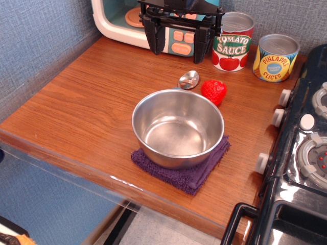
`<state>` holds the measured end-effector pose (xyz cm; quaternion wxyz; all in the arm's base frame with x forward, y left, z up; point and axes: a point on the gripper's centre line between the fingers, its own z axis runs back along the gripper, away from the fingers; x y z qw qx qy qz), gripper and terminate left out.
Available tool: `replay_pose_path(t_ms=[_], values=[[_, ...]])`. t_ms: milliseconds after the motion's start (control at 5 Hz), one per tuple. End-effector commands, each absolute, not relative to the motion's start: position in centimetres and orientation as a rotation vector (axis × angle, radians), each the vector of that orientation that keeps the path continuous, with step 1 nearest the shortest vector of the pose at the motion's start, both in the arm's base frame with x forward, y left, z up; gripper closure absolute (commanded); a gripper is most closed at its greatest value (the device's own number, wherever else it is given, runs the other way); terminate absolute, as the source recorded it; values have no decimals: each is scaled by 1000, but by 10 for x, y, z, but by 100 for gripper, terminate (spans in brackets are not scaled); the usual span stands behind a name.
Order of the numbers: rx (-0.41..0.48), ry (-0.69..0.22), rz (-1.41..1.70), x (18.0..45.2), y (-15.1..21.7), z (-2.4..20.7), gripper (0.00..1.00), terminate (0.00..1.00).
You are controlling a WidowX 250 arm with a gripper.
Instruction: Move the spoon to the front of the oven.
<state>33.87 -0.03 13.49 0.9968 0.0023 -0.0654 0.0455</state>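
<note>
We see our gripper [181, 45] hanging high at the back of the table, its two dark fingers spread wide and empty, right in front of the oven [122, 23], so nothing is carried yet. The spoon [188, 79] lies behind the pot [178, 127], just beside the strawberry [214, 91]; only its shiny bowl shows, and the handle is probably hidden by the pot's rim. The pot sits on a purple cloth [179, 171] mid-table, so we judge a reach from above and behind suits best.
</note>
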Motion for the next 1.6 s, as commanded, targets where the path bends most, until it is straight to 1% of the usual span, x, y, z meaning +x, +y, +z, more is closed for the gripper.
replay_pose_path(t_ms=[0, 200, 400, 600, 800, 1000, 1400], values=[[5, -131, 91, 339, 0, 135, 0, 0], [-43, -137, 128, 346, 5, 128, 0, 0], [-79, -154, 160, 368, 14, 121, 0, 0], [-37, -181, 175, 389, 26, 106, 0, 0], [1, -172, 129, 397, 30, 81, 0, 0], [11, -141, 13, 397, 26, 55, 0, 0], [-15, -95, -74, 382, 28, 33, 0, 0]])
